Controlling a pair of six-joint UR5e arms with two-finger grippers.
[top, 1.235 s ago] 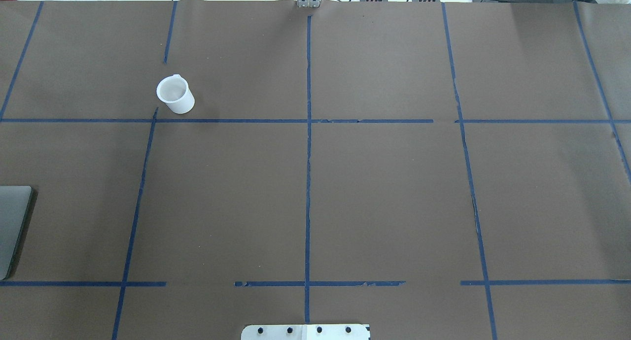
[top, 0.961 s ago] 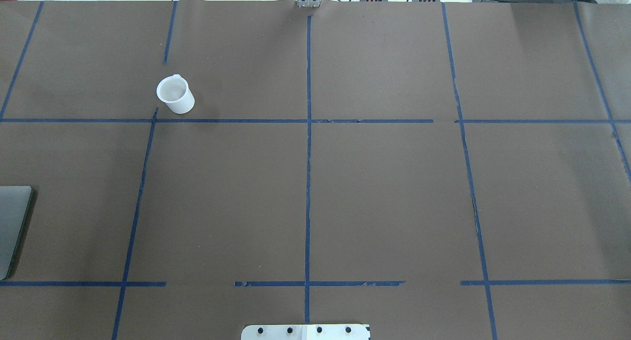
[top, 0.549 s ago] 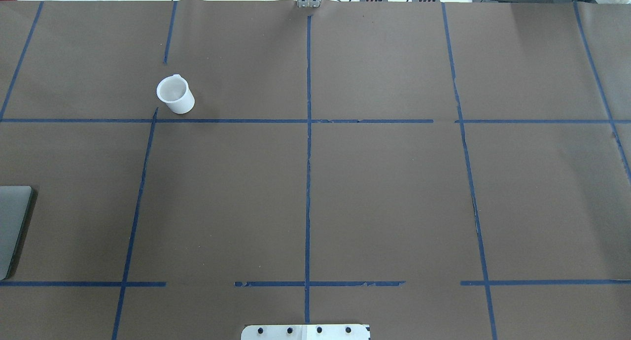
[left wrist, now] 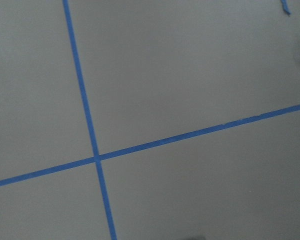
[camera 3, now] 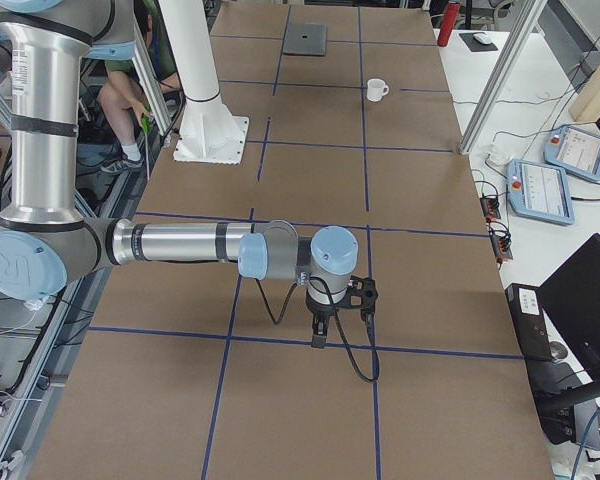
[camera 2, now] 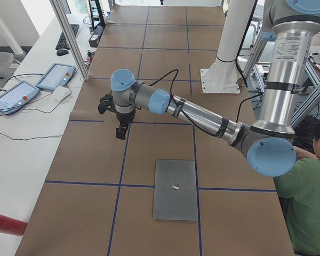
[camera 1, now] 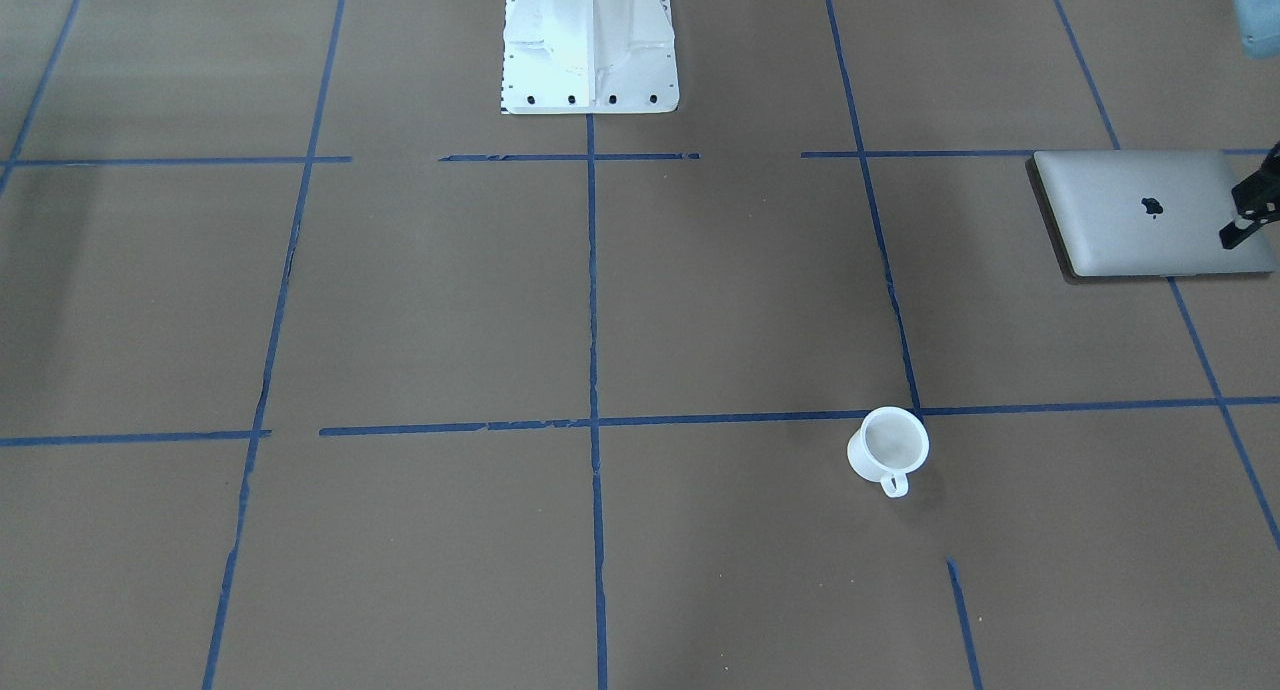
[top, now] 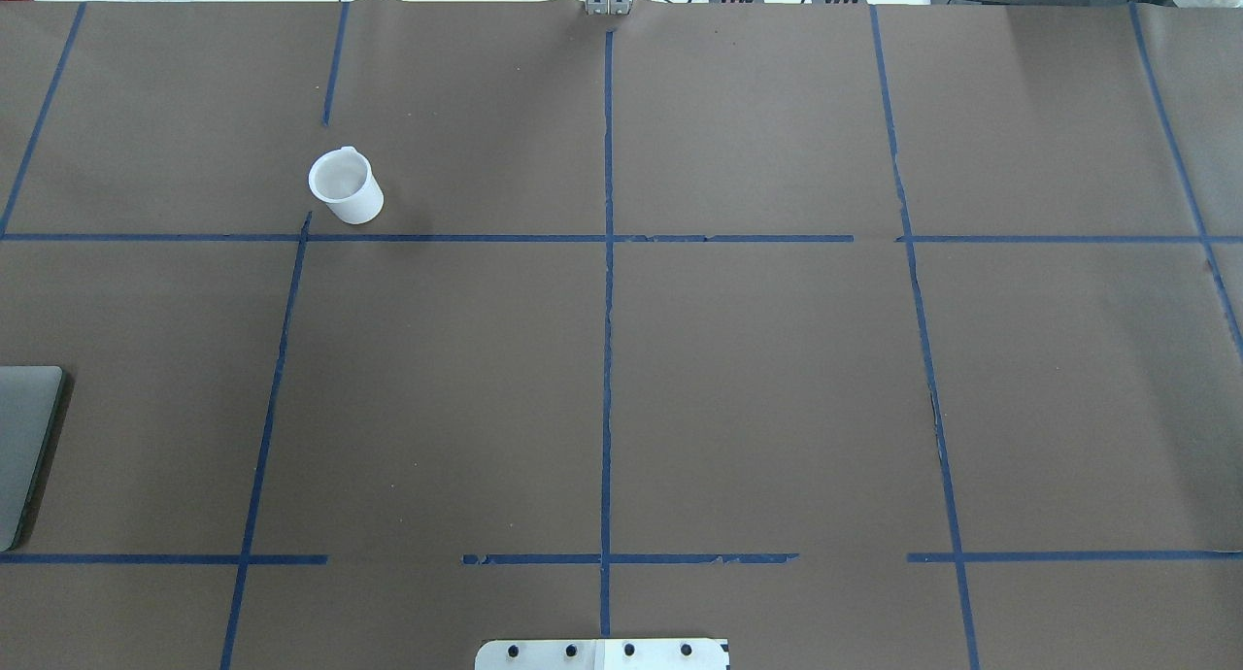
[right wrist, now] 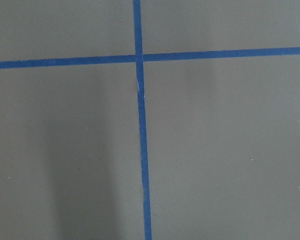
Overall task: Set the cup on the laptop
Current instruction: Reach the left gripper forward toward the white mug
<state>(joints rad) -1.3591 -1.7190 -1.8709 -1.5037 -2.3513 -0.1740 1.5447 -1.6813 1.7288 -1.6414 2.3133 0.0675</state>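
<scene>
The white cup [top: 345,186] stands upright on the brown table, far left, handle pointing away from the robot; it also shows in the front view [camera 1: 888,448] and right view [camera 3: 377,89]. The closed silver laptop [camera 1: 1120,220] lies flat at the table's left end, cut by the overhead view's edge [top: 19,447]. My left gripper [camera 2: 120,132] hangs above the table beyond the laptop [camera 2: 175,189]; only a black part shows in the front view [camera 1: 1248,210], so I cannot tell its state. My right gripper [camera 3: 318,340] hangs over the table's right end, its state unclear. Both wrist views show only table and tape.
The white robot base [camera 1: 588,40] stands at the near middle edge. Blue tape lines [top: 607,262] grid the brown table. A person in green [camera 2: 309,213] sits behind the robot. Teach pendants [camera 2: 56,76] lie on the side bench, also seen in the right view [camera 3: 540,190].
</scene>
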